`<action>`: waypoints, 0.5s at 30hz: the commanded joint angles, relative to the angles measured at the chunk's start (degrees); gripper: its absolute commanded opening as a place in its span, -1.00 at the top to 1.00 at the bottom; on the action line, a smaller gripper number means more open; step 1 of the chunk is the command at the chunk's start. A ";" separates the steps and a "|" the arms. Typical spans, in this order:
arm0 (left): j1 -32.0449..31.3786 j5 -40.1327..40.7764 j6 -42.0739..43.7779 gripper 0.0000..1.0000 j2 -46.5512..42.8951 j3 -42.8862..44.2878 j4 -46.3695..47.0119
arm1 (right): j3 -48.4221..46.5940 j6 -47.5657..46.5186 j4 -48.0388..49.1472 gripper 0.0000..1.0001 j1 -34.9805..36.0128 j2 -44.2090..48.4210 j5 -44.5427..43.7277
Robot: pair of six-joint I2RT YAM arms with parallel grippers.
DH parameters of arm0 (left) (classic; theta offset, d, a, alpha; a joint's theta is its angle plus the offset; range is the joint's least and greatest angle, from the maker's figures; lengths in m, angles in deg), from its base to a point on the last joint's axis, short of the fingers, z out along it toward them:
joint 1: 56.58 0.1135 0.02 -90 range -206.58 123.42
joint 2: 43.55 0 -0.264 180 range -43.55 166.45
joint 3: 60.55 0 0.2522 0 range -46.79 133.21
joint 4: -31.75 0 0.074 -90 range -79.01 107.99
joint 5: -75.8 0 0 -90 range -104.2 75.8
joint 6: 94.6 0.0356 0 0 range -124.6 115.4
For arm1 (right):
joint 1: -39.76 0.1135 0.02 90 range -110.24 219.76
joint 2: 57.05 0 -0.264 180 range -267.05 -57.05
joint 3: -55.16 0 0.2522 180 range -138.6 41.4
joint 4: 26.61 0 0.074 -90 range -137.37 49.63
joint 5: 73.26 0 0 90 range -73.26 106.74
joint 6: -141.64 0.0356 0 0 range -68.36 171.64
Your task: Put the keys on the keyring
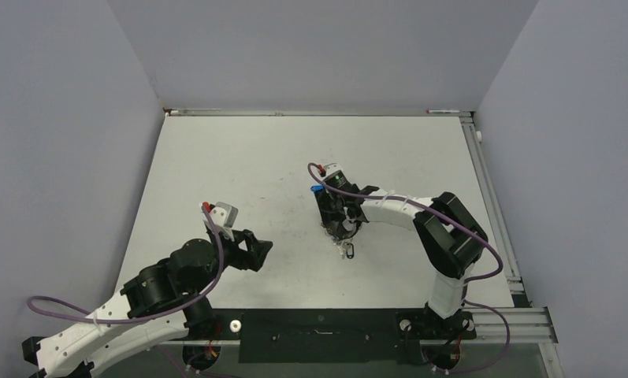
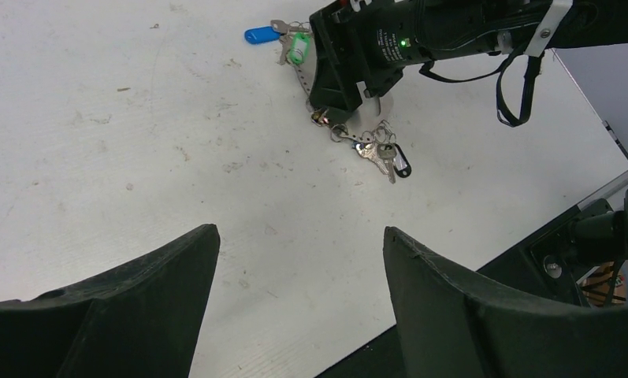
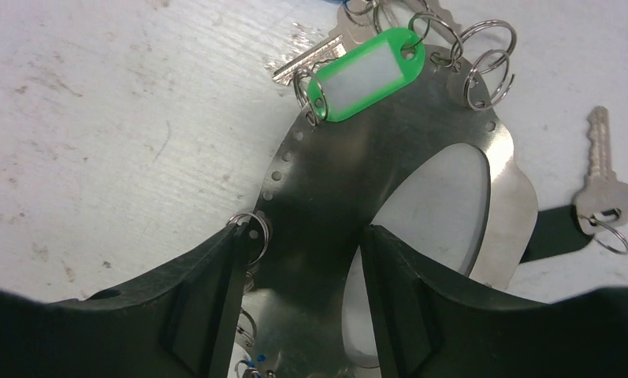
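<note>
The keyring (image 3: 421,126) is a flat shiny metal band with an oval opening and small holes along its edge, lying mid-table. Small split rings, silver keys and a green tag (image 3: 366,71) hang from its far end. A loose silver key (image 3: 602,189) with a black tag lies to its right. A blue tag (image 2: 260,35) lies just beyond the green tag (image 2: 298,49). My right gripper (image 3: 304,230) points down with its fingers on both edges of the band. My left gripper (image 2: 301,230) is open and empty over bare table, well short of the key cluster (image 2: 381,153).
Grey walls enclose the white table on three sides. A black strip (image 1: 318,335) runs along the near edge between the arm bases. A metal rail (image 1: 492,197) borders the right side. The right arm (image 1: 389,209) reaches in from the right.
</note>
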 commanded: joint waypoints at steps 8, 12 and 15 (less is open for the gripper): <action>0.10 -6.92 -3.92 -0.36 2.81 -7.72 12.62 | 10.10 -2.60 4.63 -0.07 2.43 9.05 24.62; -0.03 -9.45 -2.16 -0.32 5.92 -11.44 20.97 | 10.58 -2.22 0.45 -0.08 2.44 15.95 23.77; -0.22 -11.05 0.58 -0.30 7.73 -16.48 31.06 | 9.25 -1.49 -2.20 -0.10 2.20 19.26 21.32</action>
